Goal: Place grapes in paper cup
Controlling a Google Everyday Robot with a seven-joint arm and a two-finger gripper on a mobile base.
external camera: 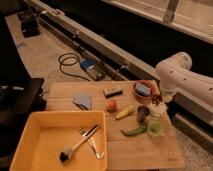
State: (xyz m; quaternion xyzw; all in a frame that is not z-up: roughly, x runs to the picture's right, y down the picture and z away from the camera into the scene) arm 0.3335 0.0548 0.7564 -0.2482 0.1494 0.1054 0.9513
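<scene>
The yellow tray (30,132) fills the near left corner of the tabletop (145,152), its near left corner cut off by the picture's edge. In it lie a black-tipped brush (75,148) and a pair of metal tongs (91,141), the two crossing toward the right side of the tray.

Toward the right edge of the tabletop, a pale green cup (155,128) stands with a green pepper (133,131) lying just to its left. Directly behind the green cup is the paper cup (156,110), pale and hard to separate from it; a dark metal cup (143,113) stands touching or nearly touching its left side. Left of these are a yellow fruit (125,112) and an orange fruit (112,105), with a blue cloth (82,101) further left.

The gripper (157,98) hangs just above the paper cup's rim, its jaws together. The grapes (156,100) show only as a small dark reddish blur at the jaws' tips, over the cup's mouth; whether they are clamped or already resting in the cup cannot be told.

Near the far right corner sits a brown bowl (142,94) with something blue in it, to the left of the gripper. A dark sponge-like block (113,91) lies at the far edge. The white arm (175,75) runs off the right side of the picture. On the floor beyond, a black cable (67,62) lies coiled.
</scene>
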